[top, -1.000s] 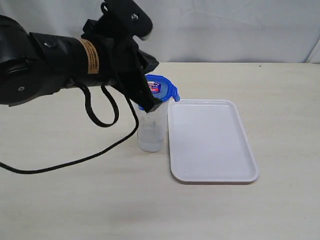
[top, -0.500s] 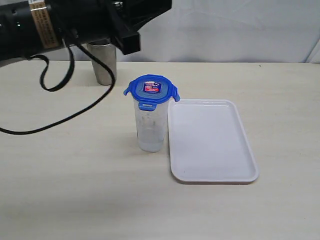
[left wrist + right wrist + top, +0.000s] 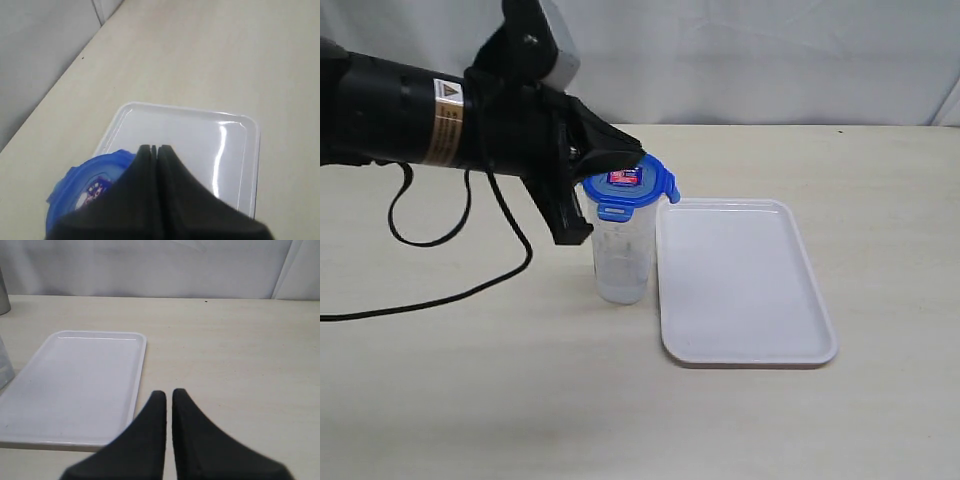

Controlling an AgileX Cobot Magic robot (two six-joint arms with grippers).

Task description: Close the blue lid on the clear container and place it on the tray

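Note:
The clear container (image 3: 623, 258) stands upright on the table just left of the white tray (image 3: 740, 280). The blue lid (image 3: 632, 186) sits on its rim, sticker up, with its flaps sticking outward. My left gripper (image 3: 632, 153) is shut with nothing in it, its closed tips low over the lid's back edge. In the left wrist view the closed gripper (image 3: 153, 148) covers part of the lid (image 3: 80, 192), with the tray (image 3: 190, 132) beyond. My right gripper (image 3: 169, 393) is shut and holds nothing, above bare table beside the tray (image 3: 75, 380); it does not show in the exterior view.
A grey steel cup (image 3: 2, 290) stands at the back of the table, hidden by my left arm in the exterior view. A black cable (image 3: 450, 290) trails from the left arm over the table's left side. A pale wall runs behind the table.
The left arm lifted up and away from the lid, then came back down, its shut tips now over the lid. Container, lid and tray have not moved.

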